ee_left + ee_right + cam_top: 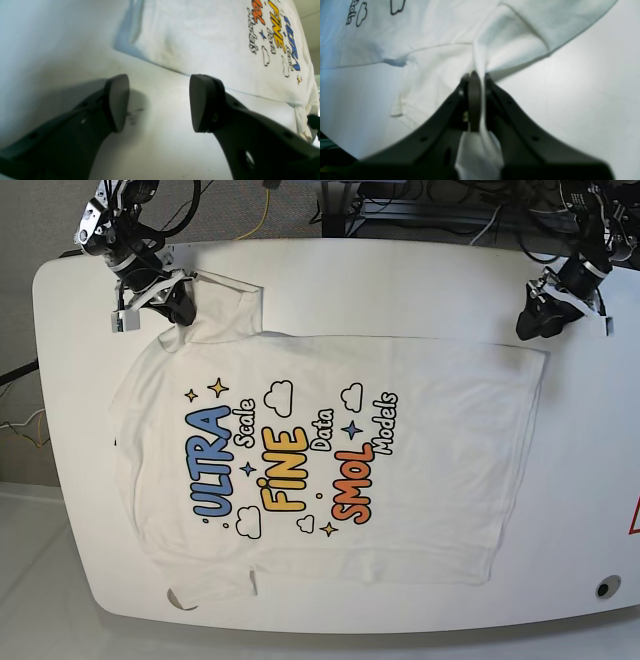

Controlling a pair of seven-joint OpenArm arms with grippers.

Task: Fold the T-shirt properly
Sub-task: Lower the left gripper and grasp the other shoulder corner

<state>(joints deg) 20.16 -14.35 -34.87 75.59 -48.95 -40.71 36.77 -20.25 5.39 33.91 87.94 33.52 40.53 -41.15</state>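
The T-shirt [430,510] lies spread flat on the white table [590,470], print side up with "ULTRA", "FINE" and "SMOL" showing. My right gripper [176,310] is at the shirt's far left sleeve, and the right wrist view shows that gripper [477,77] shut on a bunched fold of the white T-shirt [432,62]. My left gripper [534,326] hovers at the far right corner of the hem. In the left wrist view this gripper [158,102] is open over bare table, with the T-shirt [200,45] just beyond the fingertips and nothing between them.
Cables [420,210] run behind the table's far edge. A small round hole [600,588] sits near the front right corner, and a red mark [632,520] shows at the right edge. Bare table surrounds the shirt on the right and along the far side.
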